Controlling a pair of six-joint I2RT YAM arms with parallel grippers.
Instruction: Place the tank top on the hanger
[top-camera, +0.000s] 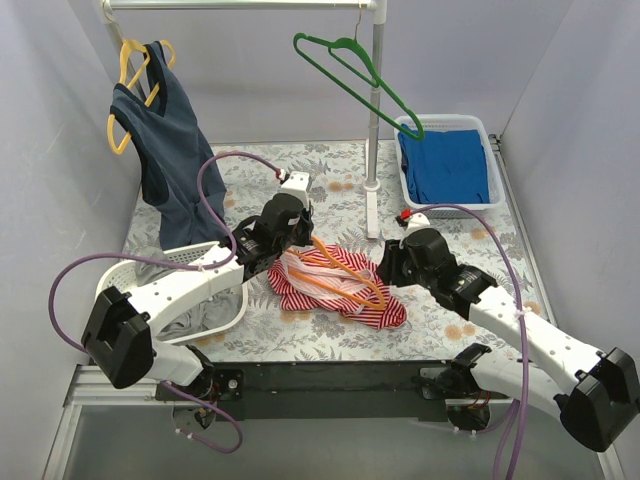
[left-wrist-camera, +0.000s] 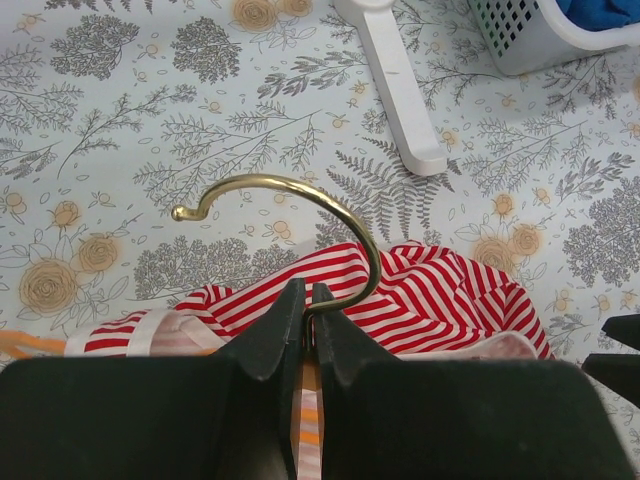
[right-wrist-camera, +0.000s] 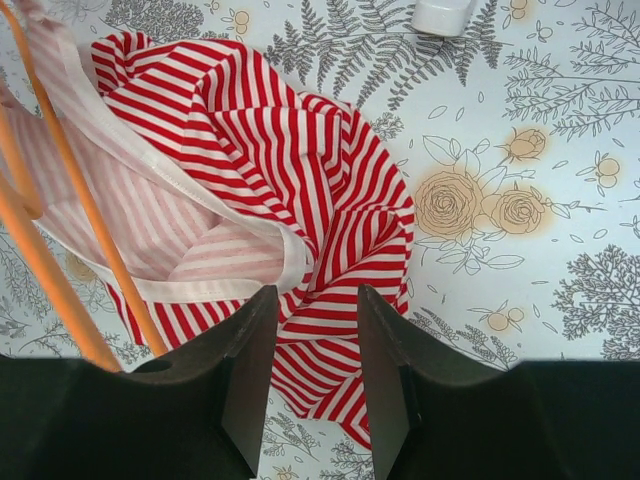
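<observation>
The red-and-white striped tank top (top-camera: 345, 298) lies crumpled on the floral table between the arms. The orange hanger (top-camera: 347, 274) lies across it, partly inside the cloth. My left gripper (top-camera: 305, 236) is shut on the hanger's brass hook (left-wrist-camera: 300, 188) at its base, over the top's left part (left-wrist-camera: 440, 290). My right gripper (top-camera: 386, 268) is open, its fingers well above the top's right edge (right-wrist-camera: 290, 170). Orange hanger bars (right-wrist-camera: 85, 215) show at the left of the right wrist view. The left gripper (left-wrist-camera: 308, 300) and the right gripper (right-wrist-camera: 315, 320) each show in their own wrist view.
A rack pole (top-camera: 377, 120) stands behind the top, its white foot (left-wrist-camera: 400, 90) close by. A green hanger (top-camera: 360, 75) and a navy tank top (top-camera: 170, 150) on a yellow hanger hang from the rail. A basket (top-camera: 412, 126) with blue cloth is back right. A white basket (top-camera: 190, 256) sits left.
</observation>
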